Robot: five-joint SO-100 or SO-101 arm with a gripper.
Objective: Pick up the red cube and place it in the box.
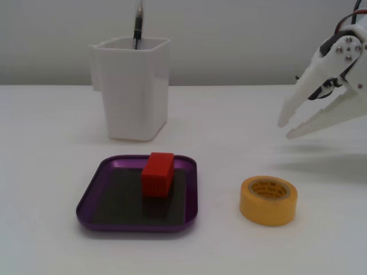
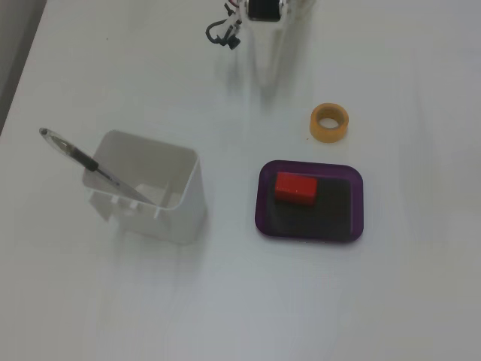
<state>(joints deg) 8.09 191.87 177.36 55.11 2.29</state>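
Observation:
The red cube (image 1: 157, 174) rests inside the box (image 1: 92, 197), a shallow purple tray with a dark floor, near its far rim. Both show in the other fixed view too: cube (image 2: 295, 188), box (image 2: 344, 229). My white gripper (image 1: 285, 128) hangs at the right edge of a fixed view, above the table and well to the right of the box. Its jaws stand slightly apart with nothing between them. In the top-down fixed view the gripper (image 2: 265, 74) points down from the top edge, far from the box.
A yellow tape roll (image 1: 268, 200) lies flat right of the box, also seen from above (image 2: 329, 122). A tall white square cup (image 1: 133, 87) with a pen (image 1: 137, 26) stands behind the box; from above the cup (image 2: 150, 188) is left of it.

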